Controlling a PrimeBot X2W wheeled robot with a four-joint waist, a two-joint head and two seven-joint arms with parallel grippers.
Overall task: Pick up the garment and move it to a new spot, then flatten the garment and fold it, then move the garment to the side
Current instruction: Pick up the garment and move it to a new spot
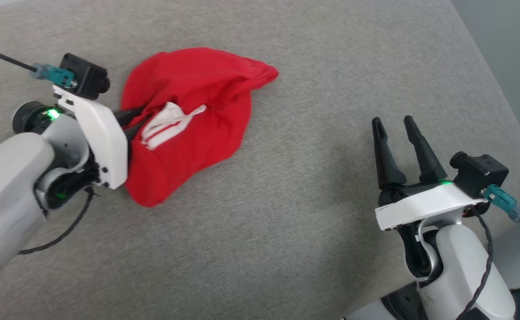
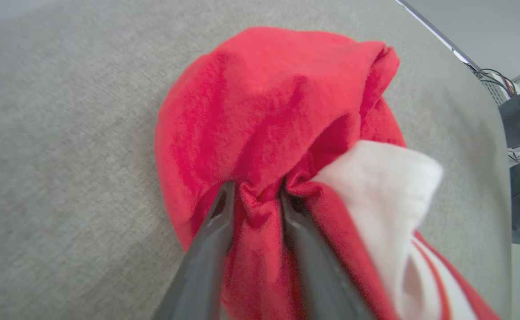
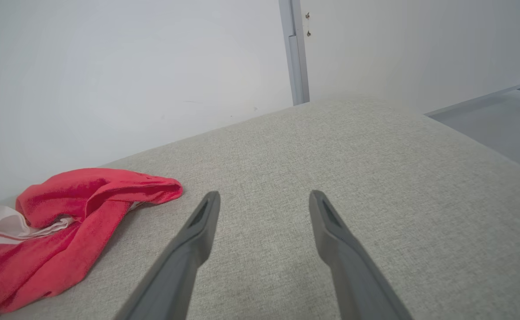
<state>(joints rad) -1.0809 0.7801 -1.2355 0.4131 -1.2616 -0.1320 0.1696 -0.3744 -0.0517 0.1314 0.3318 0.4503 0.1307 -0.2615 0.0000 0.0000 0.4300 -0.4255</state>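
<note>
The garment [image 1: 197,84] is lying bunched in a loose heap on the grey cloth-covered tabletop [image 1: 286,200], in the left half of the head view and toward the far side. Most of what is showing is bright red. A white sleeve panel [image 1: 166,120] is poking out of the folds on its left side, with red-and-white striped trim [image 1: 157,133] just below it. One red corner is trailing off to the far right of the heap.

The left gripper [image 1: 135,122] is reaching in from the left, its dark fingertips buried in the cloth beside the white panel. In the left wrist view the left gripper [image 2: 257,191] is letting go of the garment [image 2: 264,98] - a puckered red fold is filling the gap between the two fingers and touching both. The white sleeve panel [image 2: 384,186] is lying to the right of the right-hand finger there.

The right gripper [image 1: 393,122] is standing well apart from the garment, at the near right of the tabletop, fingers pointing away from the robot. It is released - its fingers are spread wide with nothing between them, as the right wrist view is confirming [image 3: 264,195]. In that view the garment [image 3: 64,209] is lying off to the left, and a pale wall [image 3: 109,66] is rising beyond the far edge.
</note>
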